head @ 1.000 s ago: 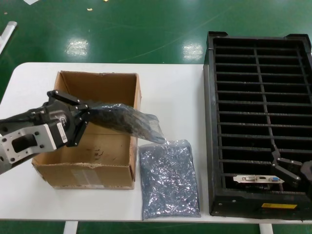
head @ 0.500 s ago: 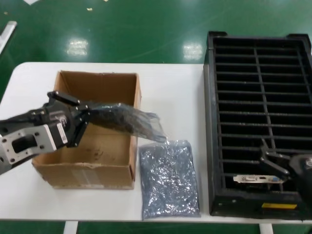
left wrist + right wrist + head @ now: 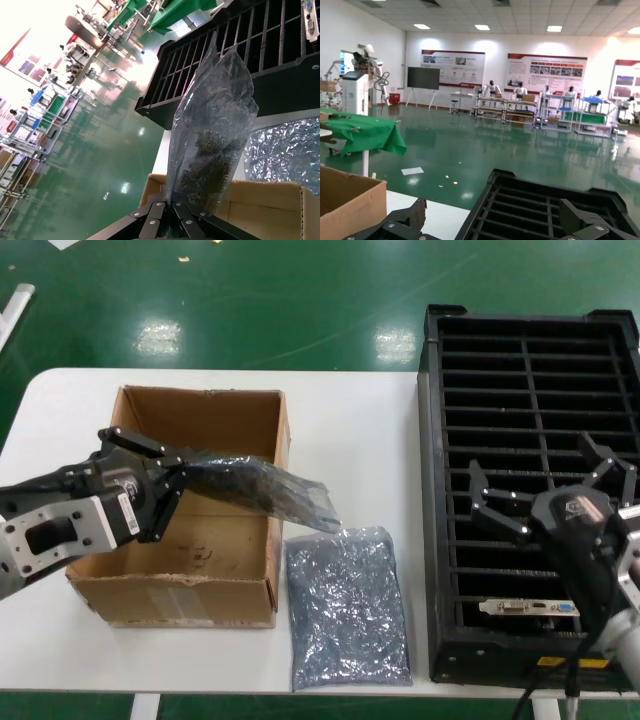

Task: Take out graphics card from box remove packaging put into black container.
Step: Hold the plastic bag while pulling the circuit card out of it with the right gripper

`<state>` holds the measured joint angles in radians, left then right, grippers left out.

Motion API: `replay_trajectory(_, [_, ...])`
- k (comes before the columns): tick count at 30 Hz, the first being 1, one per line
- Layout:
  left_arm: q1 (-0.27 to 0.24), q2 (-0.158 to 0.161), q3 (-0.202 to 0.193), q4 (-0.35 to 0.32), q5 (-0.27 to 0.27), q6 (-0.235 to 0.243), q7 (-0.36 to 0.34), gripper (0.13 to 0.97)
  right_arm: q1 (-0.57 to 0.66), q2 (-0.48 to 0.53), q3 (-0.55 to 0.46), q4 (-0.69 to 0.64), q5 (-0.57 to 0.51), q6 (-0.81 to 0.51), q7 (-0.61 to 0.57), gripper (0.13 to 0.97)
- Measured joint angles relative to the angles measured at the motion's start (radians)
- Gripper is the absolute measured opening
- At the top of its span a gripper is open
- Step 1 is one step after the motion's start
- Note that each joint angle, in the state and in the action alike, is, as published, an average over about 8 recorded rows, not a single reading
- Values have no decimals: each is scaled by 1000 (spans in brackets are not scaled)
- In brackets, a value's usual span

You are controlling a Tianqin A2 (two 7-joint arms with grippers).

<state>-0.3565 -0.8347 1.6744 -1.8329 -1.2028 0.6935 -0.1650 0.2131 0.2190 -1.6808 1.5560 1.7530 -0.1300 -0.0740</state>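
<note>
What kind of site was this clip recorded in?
Likely a robot lab or demo hall on a factory-style floor: a glossy green floor, wall posters and rows of benches with other robot rigs behind. The white table holds a box and a slotted black crate.

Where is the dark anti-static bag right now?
In the head view, the bag hangs from the shut left gripper over the box's right wall, above the silvery bag.
</note>
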Motion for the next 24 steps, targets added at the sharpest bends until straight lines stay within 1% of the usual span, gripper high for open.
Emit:
replay_trajectory(4, [0,0,0,0,0,0,0,138,27,0,2,-22,-3,-23,-28,917])
replay_trajectory(8, [0,0,0,0,0,0,0,138,41,6,4,-40,-2,-55,-59,860])
replay_trajectory(12, [0,0,0,0,0,0,0,138,34,19,4,-41,16,-117,-93,803])
replay_trajectory(13, [0,0,0,0,0,0,0,138,30,24,2,-39,21,-134,-99,803])
replay_trajectory(21, [0,0,0,0,0,0,0,138,4,76,-39,-14,32,-236,-116,624])
replay_trajectory(24, [0,0,0,0,0,0,0,138,2,88,-56,-8,28,-258,-122,624])
